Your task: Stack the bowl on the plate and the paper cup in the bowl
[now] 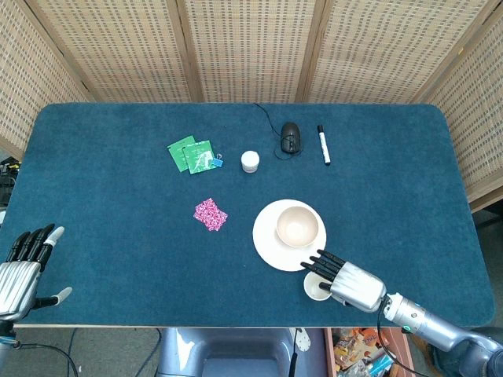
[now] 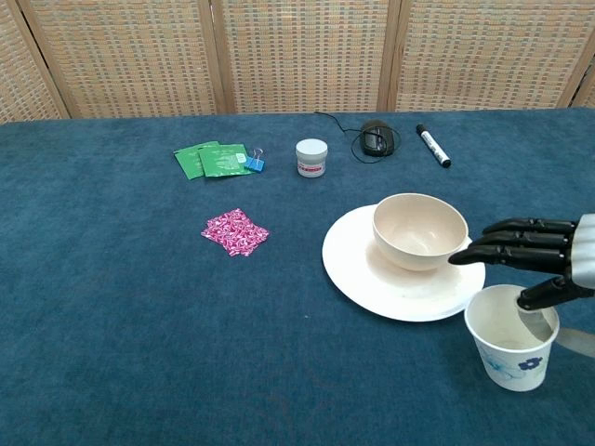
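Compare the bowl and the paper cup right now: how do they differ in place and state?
The bowl sits on the plate; the paper cup stands on the table, off the plate's near right edge. The bowl is untouched; the right hand has its index finger inside the cup. The bowl is plain cream; the cup bears a blue flower. Both are upright and look empty.

The worktop (image 2: 112, 325) wears matt, napped blue cloth. Bowl (image 2: 419, 230) and plate (image 2: 372, 279) look smooth, cream, faintly glossy. The cup (image 2: 509, 344) is printed paper. The right robot hand (image 1: 346, 280) shows brushed metal with black plastic fingers (image 2: 507, 242).
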You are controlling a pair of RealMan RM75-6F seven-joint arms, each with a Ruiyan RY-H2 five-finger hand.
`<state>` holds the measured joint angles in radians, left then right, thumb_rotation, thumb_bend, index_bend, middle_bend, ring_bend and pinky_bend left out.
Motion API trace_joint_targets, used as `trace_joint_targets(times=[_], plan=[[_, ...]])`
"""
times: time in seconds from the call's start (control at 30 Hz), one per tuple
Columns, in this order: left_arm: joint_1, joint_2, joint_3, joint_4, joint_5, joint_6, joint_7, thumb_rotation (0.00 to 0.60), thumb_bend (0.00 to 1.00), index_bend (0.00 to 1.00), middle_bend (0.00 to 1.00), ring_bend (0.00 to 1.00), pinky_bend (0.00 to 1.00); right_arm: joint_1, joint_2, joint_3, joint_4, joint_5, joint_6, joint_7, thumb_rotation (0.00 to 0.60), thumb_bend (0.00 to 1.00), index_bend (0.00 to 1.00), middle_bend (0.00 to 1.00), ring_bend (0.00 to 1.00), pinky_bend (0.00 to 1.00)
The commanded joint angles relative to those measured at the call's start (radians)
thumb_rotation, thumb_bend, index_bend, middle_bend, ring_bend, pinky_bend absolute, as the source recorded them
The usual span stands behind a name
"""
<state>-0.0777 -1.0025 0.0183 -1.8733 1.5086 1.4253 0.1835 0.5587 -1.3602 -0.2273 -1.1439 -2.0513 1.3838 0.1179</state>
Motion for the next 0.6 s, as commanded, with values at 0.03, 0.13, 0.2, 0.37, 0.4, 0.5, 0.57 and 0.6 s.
trace_joint_targets(times=[0.03,0.13,0.2,0.37,0.4,0.5,0.57,0.6], plan=[[0.000,0.001,0.001,0.001,0.000,-0.001,-0.001,0.600,0.00,0.00,0.00,0.00,0.00,0.000,0.002,0.029,-0.003,0.014,0.060,0.046,0.600,0.57,0.63,0.00,0.00,0.01],[0.000,0.001,0.001,0.001,0.000,0.000,-0.003,0.600,0.00,0.00,0.00,0.00,0.00,0.007,0.014,0.056,-0.026,0.033,0.081,0.062,0.600,0.57,0.64,0.00,0.00,0.01],[0.001,0.002,0.001,0.002,-0.001,0.000,-0.005,0.600,0.00,0.00,0.00,0.00,0.00,0.016,0.023,0.081,-0.044,0.053,0.088,0.072,0.600,0.57,0.63,0.00,0.00,0.02],[0.000,0.002,0.001,0.005,-0.002,-0.001,-0.008,0.600,0.00,0.00,0.00,0.00,0.00,0.070,0.040,0.167,-0.090,0.135,0.026,0.065,0.600,0.57,0.64,0.00,0.00,0.02],[0.000,0.002,0.001,0.005,-0.003,-0.001,-0.008,0.600,0.00,0.00,0.00,0.00,0.00,0.080,0.040,0.180,-0.097,0.152,0.005,0.058,0.600,0.57,0.64,0.00,0.00,0.02],[0.000,0.001,-0.001,0.002,-0.003,0.001,-0.007,0.600,0.00,0.00,0.00,0.00,0.00,0.116,0.024,0.218,-0.107,0.221,-0.097,0.030,0.600,0.57,0.64,0.00,0.00,0.02],[-0.001,0.002,0.000,0.002,-0.003,0.000,-0.009,0.600,0.00,0.00,0.00,0.00,0.00,0.132,0.007,0.237,-0.106,0.259,-0.146,0.010,0.600,0.57,0.64,0.00,0.00,0.03],[0.000,0.003,0.000,0.002,-0.003,0.001,-0.010,0.600,0.00,0.00,0.00,0.00,0.00,0.137,-0.003,0.246,-0.103,0.278,-0.166,0.002,0.600,0.57,0.64,0.00,0.00,0.03]])
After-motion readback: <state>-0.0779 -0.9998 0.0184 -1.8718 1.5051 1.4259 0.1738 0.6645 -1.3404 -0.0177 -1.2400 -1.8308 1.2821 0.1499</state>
